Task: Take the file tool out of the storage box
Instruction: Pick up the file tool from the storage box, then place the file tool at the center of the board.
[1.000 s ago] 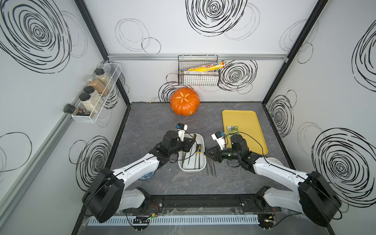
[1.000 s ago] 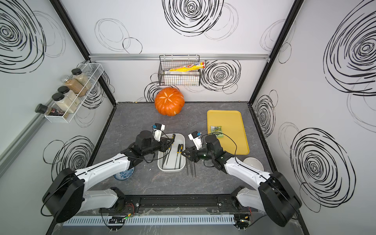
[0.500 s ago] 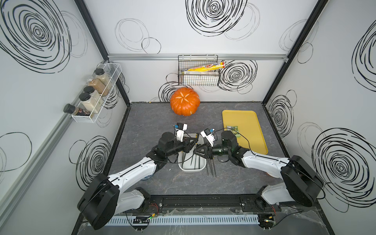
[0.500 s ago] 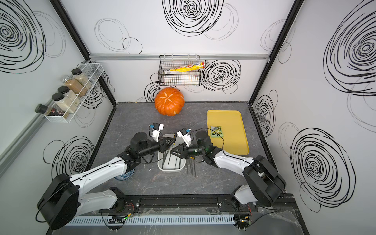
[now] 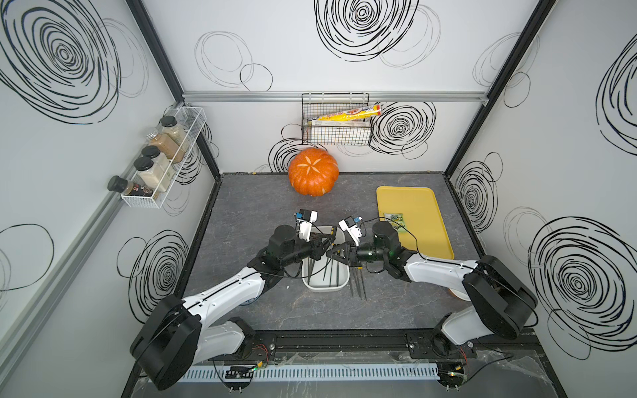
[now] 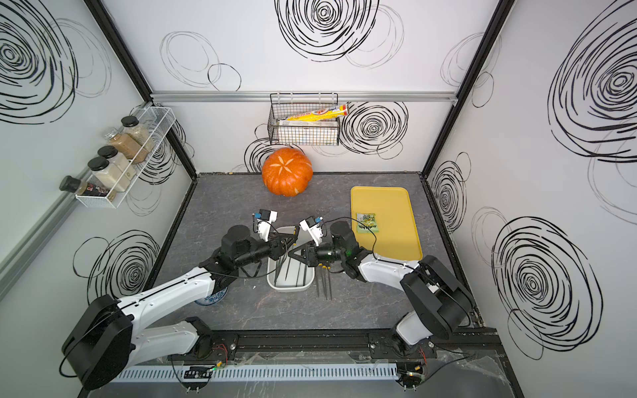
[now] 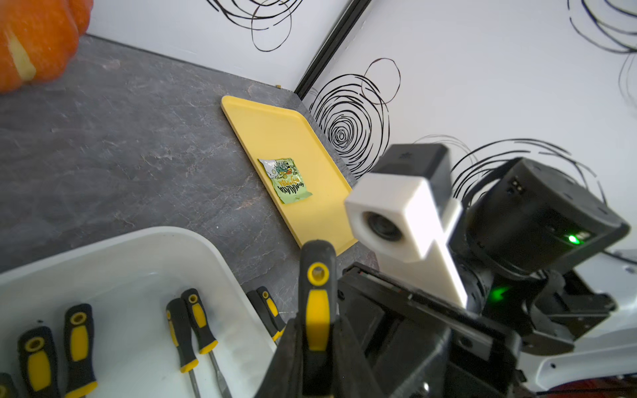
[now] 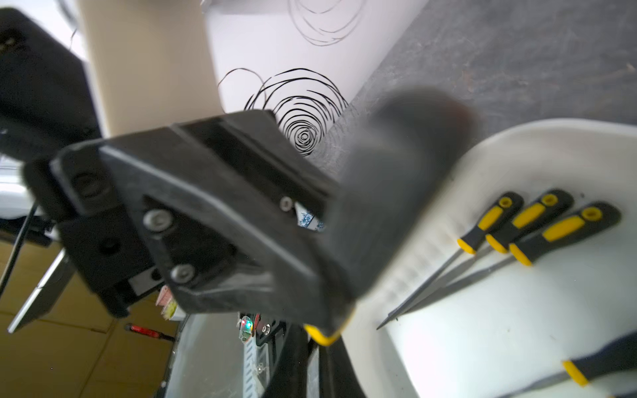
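Note:
The white storage box (image 5: pixel 324 288) (image 6: pixel 287 287) sits at the table's front middle, with several black-and-yellow files (image 7: pixel 193 324) (image 8: pixel 537 224) lying in it. Both grippers meet just above it. My left gripper (image 7: pixel 317 330) (image 5: pixel 319 251) is shut on the black-and-yellow handle of one file tool (image 7: pixel 317 310), held up out of the box. My right gripper (image 8: pixel 319 365) (image 5: pixel 331 254) is shut on the same file tool's grey blade just below the handle's yellow collar (image 8: pixel 322 337). The blurred handle fills much of the right wrist view.
Several more files (image 5: pixel 358 286) lie on the table right of the box. An orange pumpkin (image 5: pixel 313 171) stands at the back. A yellow tray (image 5: pixel 413 203) with a green snack packet (image 5: pixel 394 220) lies at the right. A blue-patterned bowl (image 6: pixel 210 298) sits under the left arm.
My right arm swung left from beside the box to meet the left gripper over it, and its jaws shut on the file's blade. The left gripper kept its hold.

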`<control>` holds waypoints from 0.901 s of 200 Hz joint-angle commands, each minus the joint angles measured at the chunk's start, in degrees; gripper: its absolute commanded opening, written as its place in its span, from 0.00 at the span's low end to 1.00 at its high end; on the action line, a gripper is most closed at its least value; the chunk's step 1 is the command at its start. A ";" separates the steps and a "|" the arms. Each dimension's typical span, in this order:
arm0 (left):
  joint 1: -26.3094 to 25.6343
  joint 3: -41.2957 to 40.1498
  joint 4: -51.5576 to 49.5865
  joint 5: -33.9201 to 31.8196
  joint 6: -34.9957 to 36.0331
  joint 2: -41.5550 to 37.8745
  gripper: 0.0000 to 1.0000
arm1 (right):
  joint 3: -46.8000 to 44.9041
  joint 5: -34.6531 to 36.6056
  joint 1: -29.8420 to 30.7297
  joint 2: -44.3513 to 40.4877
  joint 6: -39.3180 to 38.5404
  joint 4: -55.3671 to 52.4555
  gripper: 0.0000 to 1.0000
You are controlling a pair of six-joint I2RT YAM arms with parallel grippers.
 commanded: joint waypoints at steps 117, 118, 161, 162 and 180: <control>-0.08 -0.41 -6.09 -9.79 0.01 -5.70 0.99 | 14.91 33.77 -1.19 -6.78 -13.61 -72.12 0.01; -0.08 -0.41 -6.10 -9.78 0.01 -5.67 0.99 | 15.07 33.89 -1.20 -6.60 -13.61 -72.58 0.01; 0.01 -0.04 -7.68 -9.71 1.52 -4.99 0.99 | 17.76 38.26 -4.31 2.22 -15.52 -84.38 0.00; 0.01 -0.05 -7.73 -9.78 1.55 -5.01 0.99 | 17.74 38.41 -4.59 2.54 -15.54 -84.50 0.00; 0.01 -0.19 -7.86 -10.38 1.46 -5.31 0.99 | 17.27 38.46 -6.39 3.65 -15.59 -84.21 0.00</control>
